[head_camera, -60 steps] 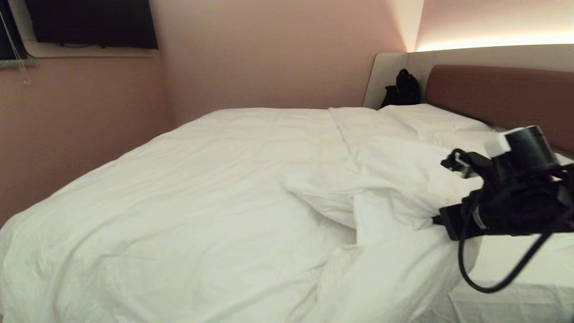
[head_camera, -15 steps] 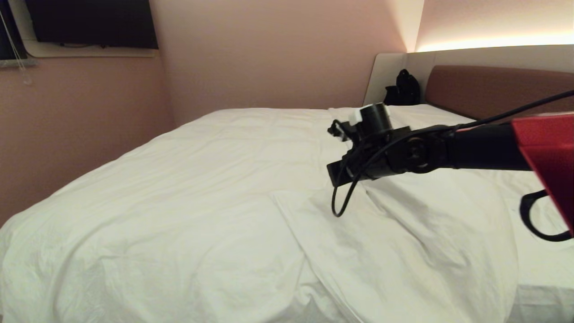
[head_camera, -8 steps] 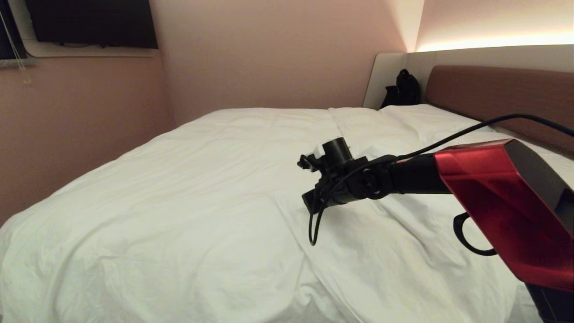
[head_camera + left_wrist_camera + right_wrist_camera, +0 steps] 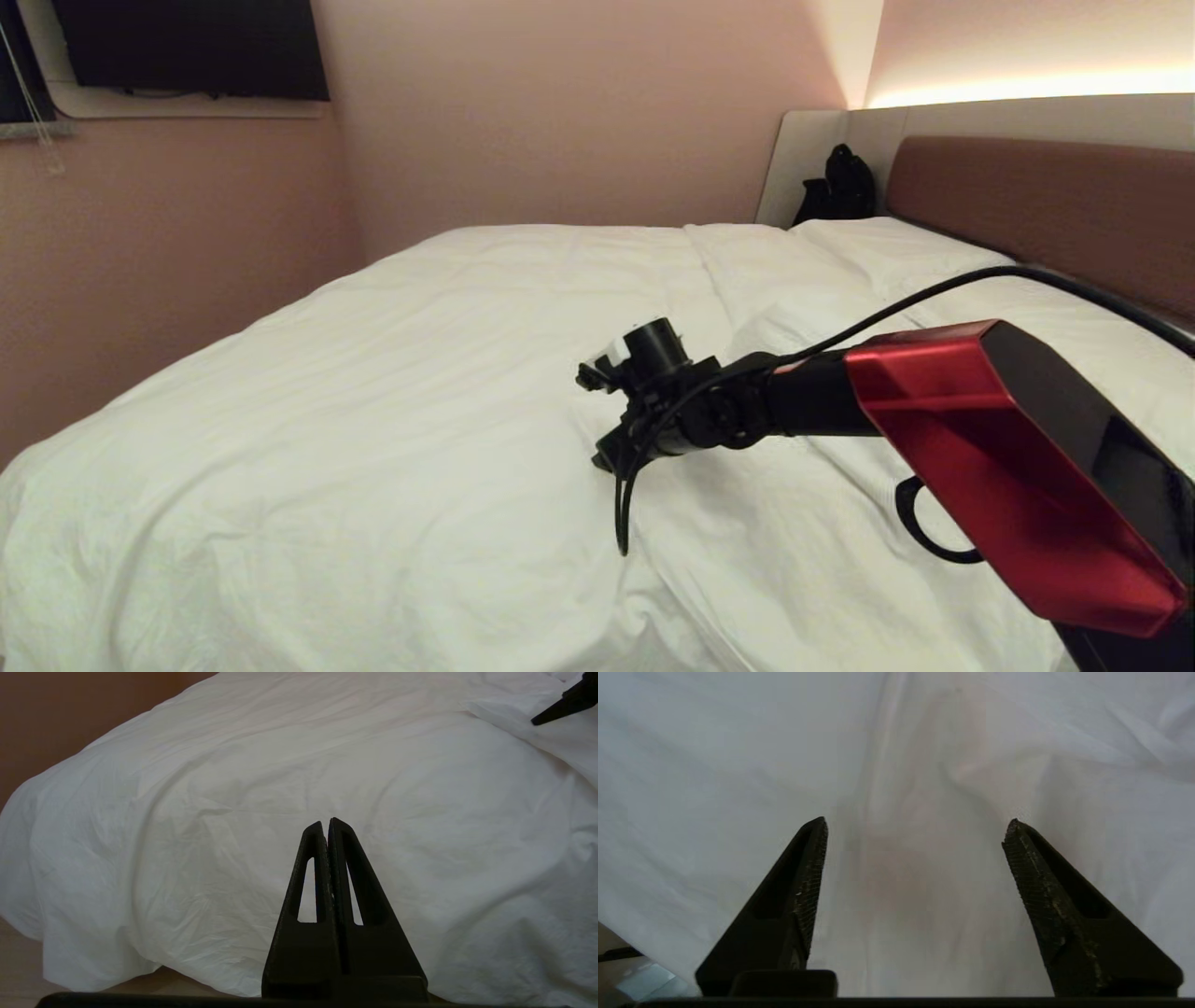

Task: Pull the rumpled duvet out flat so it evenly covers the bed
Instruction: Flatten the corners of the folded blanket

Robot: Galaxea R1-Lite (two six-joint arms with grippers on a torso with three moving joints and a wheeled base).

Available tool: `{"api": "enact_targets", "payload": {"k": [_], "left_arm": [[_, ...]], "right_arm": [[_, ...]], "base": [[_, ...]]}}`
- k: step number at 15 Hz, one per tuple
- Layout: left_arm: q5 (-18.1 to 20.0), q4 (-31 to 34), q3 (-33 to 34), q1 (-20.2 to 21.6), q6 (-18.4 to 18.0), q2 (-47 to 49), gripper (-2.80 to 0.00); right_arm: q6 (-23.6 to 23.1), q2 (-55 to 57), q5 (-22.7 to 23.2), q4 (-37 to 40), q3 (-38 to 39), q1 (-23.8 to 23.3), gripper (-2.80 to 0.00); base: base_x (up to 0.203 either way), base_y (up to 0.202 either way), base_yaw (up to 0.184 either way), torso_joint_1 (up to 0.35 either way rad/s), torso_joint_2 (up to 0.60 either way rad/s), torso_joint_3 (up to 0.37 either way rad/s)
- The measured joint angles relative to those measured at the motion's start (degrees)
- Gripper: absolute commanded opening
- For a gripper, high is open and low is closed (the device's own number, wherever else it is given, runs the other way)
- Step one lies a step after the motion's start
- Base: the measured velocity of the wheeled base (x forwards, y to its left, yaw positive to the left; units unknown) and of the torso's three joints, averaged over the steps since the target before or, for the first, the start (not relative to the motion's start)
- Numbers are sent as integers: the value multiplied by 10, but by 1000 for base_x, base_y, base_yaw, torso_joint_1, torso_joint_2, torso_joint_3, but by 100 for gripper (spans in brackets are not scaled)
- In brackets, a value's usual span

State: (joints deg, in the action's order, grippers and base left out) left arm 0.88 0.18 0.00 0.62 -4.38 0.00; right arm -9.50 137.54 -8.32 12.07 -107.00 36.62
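The white duvet [image 4: 373,420] lies spread over the bed [image 4: 1046,196], with a raised fold line running from its middle toward the near edge. My right gripper [image 4: 605,457] reaches in from the right on a red and black arm and points down at that fold, just above the cloth. In the right wrist view the right gripper [image 4: 916,822] is open wide with only duvet [image 4: 901,742] below it and nothing between the fingers. My left gripper [image 4: 324,822] is shut and empty, held low before the duvet [image 4: 233,788] hanging over the bed's near side.
White pillows [image 4: 896,247] lie by the brown headboard. A black bag [image 4: 840,187] sits in the far corner by the headboard panel. A dark screen [image 4: 187,47] hangs on the pink wall at the upper left. Pale floor [image 4: 18,975] shows below the duvet's hem.
The bunched duvet at the near right has been spread over the bare sheet. Over the last second my right arm swung down and left onto the middle fold, and its gripper opened.
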Motion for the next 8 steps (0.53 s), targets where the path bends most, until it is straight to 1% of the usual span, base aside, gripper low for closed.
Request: {"api": "enact_targets", "payload": {"k": [5,8], "left_arm": [[0,0,0,0,0,0,-280],[0,0,0,0,0,0,-280]], "right_arm": [[-17,17,-35,0,2,20,0],[-26,30,-50,-3,0,20,0]], "base": [[0,0,0,0,0,0],[0,0,0,0,0,0]]}}
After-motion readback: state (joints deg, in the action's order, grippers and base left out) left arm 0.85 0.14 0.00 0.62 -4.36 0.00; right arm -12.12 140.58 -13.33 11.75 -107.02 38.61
